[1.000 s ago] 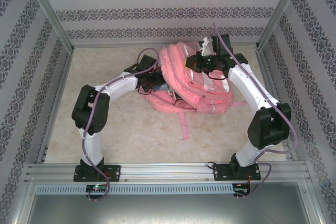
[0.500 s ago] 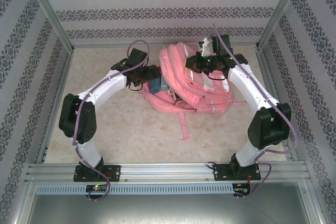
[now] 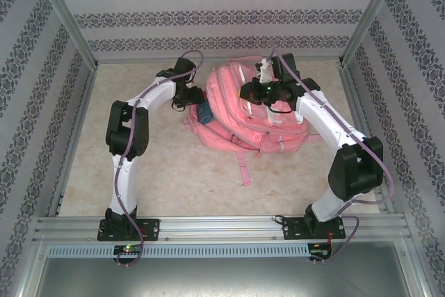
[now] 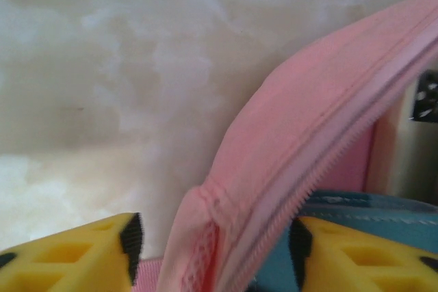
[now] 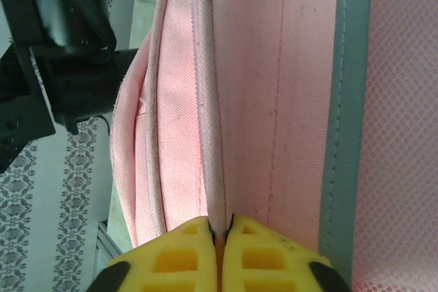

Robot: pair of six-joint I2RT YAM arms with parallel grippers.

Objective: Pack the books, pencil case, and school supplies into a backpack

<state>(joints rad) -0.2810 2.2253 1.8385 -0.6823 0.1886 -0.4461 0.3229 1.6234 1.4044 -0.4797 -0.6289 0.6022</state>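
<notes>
The pink backpack point(image 3: 254, 113) lies at the back middle of the table, and a teal pencil case shows in its open left side. My left gripper point(image 3: 194, 96) is at that opening. In the left wrist view my left gripper point(image 4: 215, 244) stands open, its yellow fingers point(image 4: 75, 254) either side of the backpack's zipper edge point(image 4: 301, 135). The teal pencil case lies just behind that edge. My right gripper point(image 3: 252, 92) rests on top of the backpack. Up close, my right gripper point(image 5: 220, 227) is shut on a raised pink seam point(image 5: 213, 135).
A pink strap point(image 3: 243, 168) trails from the backpack toward the front. The marble-look tabletop point(image 3: 160, 165) is bare in front of and left of the backpack. Patterned walls and metal posts point(image 3: 66, 19) close in the sides and back. The left arm's black wrist point(image 5: 61, 52) is close to my right gripper.
My left arm has folded in and its gripper has moved back along the backpack's left edge, its jaws narrower. My right gripper shifted slightly left, still on the fabric.
</notes>
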